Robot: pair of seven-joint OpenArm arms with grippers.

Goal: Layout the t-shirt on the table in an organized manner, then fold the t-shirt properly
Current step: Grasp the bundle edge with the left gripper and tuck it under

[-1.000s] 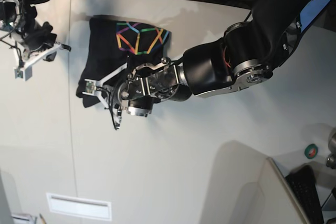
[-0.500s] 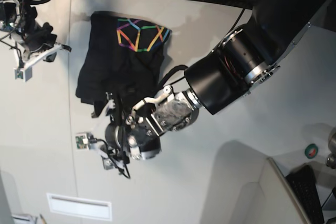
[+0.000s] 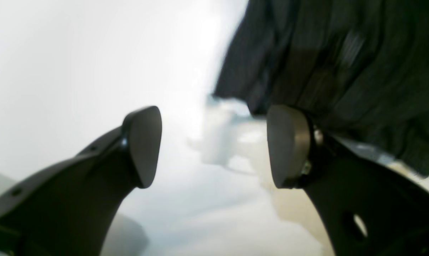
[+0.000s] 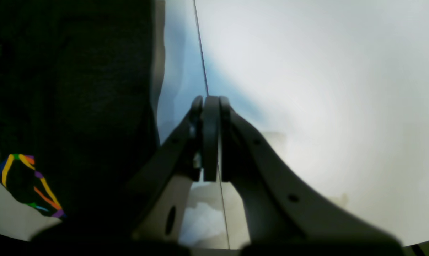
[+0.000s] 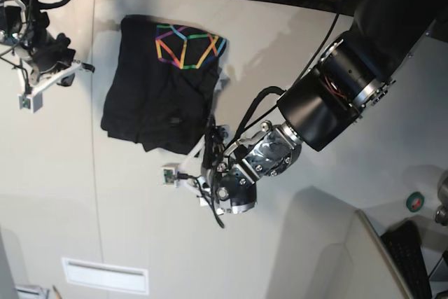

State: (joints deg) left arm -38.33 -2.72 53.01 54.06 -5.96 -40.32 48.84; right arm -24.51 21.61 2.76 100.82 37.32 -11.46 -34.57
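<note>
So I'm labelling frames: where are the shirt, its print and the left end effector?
black fabric t-shirt [image 5: 143, 106], base view, plain body.
multicoloured line print [image 5: 185, 47], base view, centre.
left end effector [image 3: 214, 145], left wrist view, between fingertips.

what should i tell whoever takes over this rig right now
Left tool: open, empty, beside the near corner of the black fabric t-shirt with multicoloured line print.
Right tool: shut, empty, off the shirt's other side.
Shirt lies bunched and partly folded on the off-white smooth table, print up at the far end.
Done: nothing clearly finished.
Left: spread it flat, then fold.
</note>
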